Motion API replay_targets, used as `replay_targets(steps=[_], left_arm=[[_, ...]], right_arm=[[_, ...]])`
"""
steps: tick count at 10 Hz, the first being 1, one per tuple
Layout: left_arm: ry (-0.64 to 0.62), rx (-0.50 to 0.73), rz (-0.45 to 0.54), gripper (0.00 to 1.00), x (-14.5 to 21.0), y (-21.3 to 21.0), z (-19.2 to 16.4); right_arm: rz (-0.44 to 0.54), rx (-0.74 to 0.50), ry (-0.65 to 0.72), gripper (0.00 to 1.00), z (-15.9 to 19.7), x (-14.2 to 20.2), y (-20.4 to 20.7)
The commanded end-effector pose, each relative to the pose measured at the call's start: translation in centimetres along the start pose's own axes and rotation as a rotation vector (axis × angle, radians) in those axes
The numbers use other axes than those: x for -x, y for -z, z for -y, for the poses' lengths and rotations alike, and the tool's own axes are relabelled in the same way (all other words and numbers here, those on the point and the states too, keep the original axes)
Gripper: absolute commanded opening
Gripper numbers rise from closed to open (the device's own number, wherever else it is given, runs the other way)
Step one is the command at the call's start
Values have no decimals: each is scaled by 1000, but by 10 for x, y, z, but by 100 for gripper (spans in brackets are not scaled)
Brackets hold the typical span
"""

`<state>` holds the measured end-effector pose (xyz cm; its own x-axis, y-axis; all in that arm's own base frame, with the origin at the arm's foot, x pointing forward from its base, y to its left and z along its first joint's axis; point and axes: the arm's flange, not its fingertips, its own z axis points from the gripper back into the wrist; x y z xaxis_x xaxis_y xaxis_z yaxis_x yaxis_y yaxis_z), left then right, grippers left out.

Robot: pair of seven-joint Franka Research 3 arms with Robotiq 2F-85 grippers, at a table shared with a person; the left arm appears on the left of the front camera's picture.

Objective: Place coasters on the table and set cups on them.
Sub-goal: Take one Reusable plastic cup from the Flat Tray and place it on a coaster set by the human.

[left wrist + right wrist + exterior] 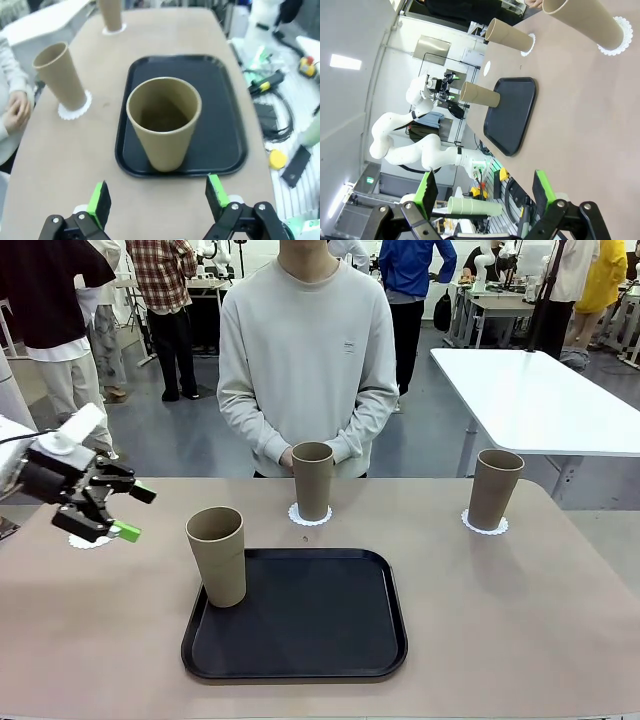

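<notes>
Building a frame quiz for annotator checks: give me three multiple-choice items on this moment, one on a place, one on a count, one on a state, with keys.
1. Where does the cup nearest the left end effector stand?
A. on the black tray's left side
B. on the white table
C. in the person's hand

2. How many cups stand on a coaster?
A. none
B. two
C. three

3. How is the left end effector?
A. shut on a cup
B. shut on a coaster
C. open, holding nothing

Key:
1 A: the cup sits on the left side of the tray, with the left end effector facing it.
2 B: the middle cup and the right cup each stand on a white coaster; the third is on the tray.
3 C: its green pads stand apart with bare table between them.
</notes>
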<state>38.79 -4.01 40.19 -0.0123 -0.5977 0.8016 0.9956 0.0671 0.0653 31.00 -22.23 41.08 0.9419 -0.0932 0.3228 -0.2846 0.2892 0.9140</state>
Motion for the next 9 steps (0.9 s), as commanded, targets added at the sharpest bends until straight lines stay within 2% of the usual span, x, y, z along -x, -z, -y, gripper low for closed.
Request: replay_targets(steps=[1,3,5,6,7,9], left_arm=[[-46,150,84,100,33,-7,-27],[-39,178,158,100,47,-2,-38],[-31,175,163,100,53,9,-36],[12,161,147,100,53,12,-32],[-64,202,156,100,56,5,-32],[-64,202,156,100,56,5,-32]], right_arm=[[5,-6,-1,100,1,2,0],[5,-6,-1,100,1,2,0],[5,-6,-1,100,1,2,0],[5,-6,-1,100,1,2,0],[5,-6,-1,100,1,2,0],[5,-6,-1,100,1,2,0]])
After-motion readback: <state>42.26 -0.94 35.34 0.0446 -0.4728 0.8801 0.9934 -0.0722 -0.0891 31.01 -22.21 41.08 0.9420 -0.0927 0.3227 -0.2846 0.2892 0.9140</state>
